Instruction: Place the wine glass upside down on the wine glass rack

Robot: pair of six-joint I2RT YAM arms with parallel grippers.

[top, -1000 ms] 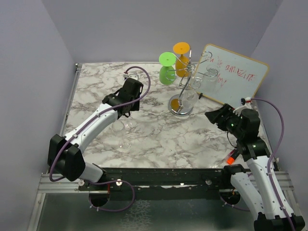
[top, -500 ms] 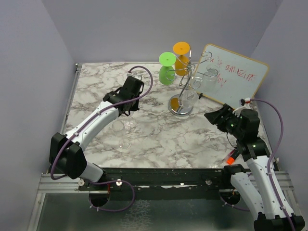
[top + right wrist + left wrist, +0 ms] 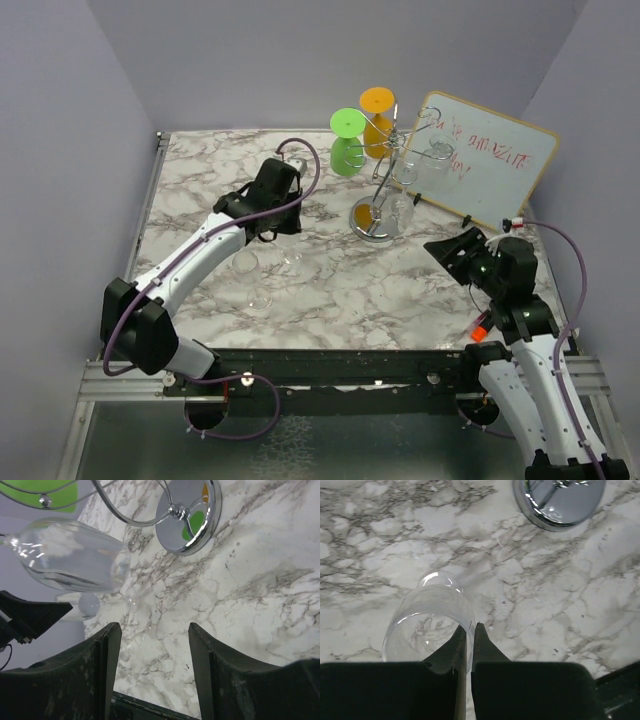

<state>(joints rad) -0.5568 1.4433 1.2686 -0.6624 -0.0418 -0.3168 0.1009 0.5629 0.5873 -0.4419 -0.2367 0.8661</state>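
My left gripper (image 3: pixel 285 232) is shut on the rim of a clear wine glass (image 3: pixel 292 254) and holds it left of the chrome rack (image 3: pixel 383 180). In the left wrist view the fingers (image 3: pixel 469 626) pinch the glass wall (image 3: pixel 427 615), and the rack's round base (image 3: pixel 560 502) shows at top right. My right gripper (image 3: pixel 442 246) is open and empty, right of the rack. In its wrist view (image 3: pixel 152 625) I see the rack base (image 3: pixel 187 515) and a clear glass (image 3: pixel 70 555) hanging upside down from the rack.
A green glass (image 3: pixel 347 140) and an orange glass (image 3: pixel 377 120) hang on the rack. Another clear glass (image 3: pixel 248 265) stands upright on the marble table (image 3: pixel 200 180) by the left arm. A white board with red writing (image 3: pixel 490 160) leans behind the rack. A small orange object (image 3: pixel 480 326) lies front right.
My left gripper has moved right, towards the rack, carrying the clear glass. My right gripper has shifted slightly nearer and lower.
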